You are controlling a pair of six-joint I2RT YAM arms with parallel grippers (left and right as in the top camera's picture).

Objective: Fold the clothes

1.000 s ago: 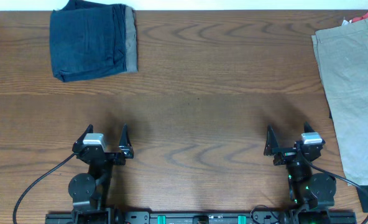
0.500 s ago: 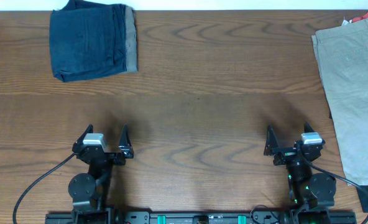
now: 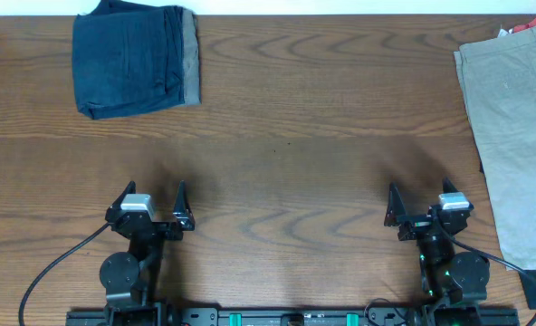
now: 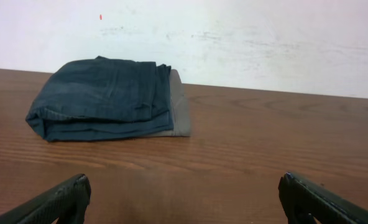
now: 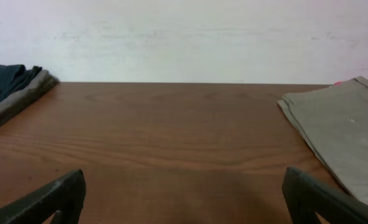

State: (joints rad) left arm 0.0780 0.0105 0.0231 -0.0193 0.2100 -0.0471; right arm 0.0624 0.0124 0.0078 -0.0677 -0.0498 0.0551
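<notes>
A folded dark navy pair of shorts [image 3: 128, 62] lies on a folded grey-olive pair [image 3: 190, 56] at the table's far left; the stack also shows in the left wrist view [image 4: 103, 98] and at the left edge of the right wrist view [image 5: 10, 84]. A light beige pair [image 3: 517, 127] lies spread flat along the right edge, also in the right wrist view [image 5: 345, 134]. My left gripper [image 3: 153, 201] is open and empty near the front left. My right gripper [image 3: 418, 202] is open and empty near the front right, left of the beige pair.
A red cloth [image 3: 532, 32] peeks out at the far right corner behind the beige pair. A white wall [image 5: 184, 37] stands behind the table's far edge. Bare wooden tabletop [image 3: 286, 136] lies between the two piles.
</notes>
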